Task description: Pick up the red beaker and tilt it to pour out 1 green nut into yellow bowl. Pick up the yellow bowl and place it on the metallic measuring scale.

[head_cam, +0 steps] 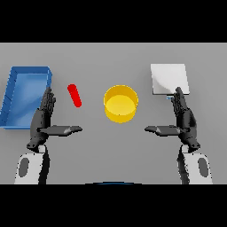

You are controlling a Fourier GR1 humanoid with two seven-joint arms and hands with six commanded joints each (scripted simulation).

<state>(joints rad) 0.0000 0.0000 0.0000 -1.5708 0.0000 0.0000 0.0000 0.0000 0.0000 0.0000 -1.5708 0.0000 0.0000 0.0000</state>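
Blue tray [13, 103] lay at the far left of the grey table [115, 146]. Just beside it the left hand [43, 122] was spread, fingers straight. Next came the red beaker [74, 95], tilted, apart from the hand. Centred sat the yellow bowl [120, 103]. The right hand [184, 120] was spread likewise, fingertips reaching the metallic measuring scale [169, 78].

Even, soft light; faint shadows.

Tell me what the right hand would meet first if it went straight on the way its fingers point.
Probably the metallic scale: the right hand has its fingers aimed up the view, fingertips already at the scale's near edge, though its height above the table is unclear.
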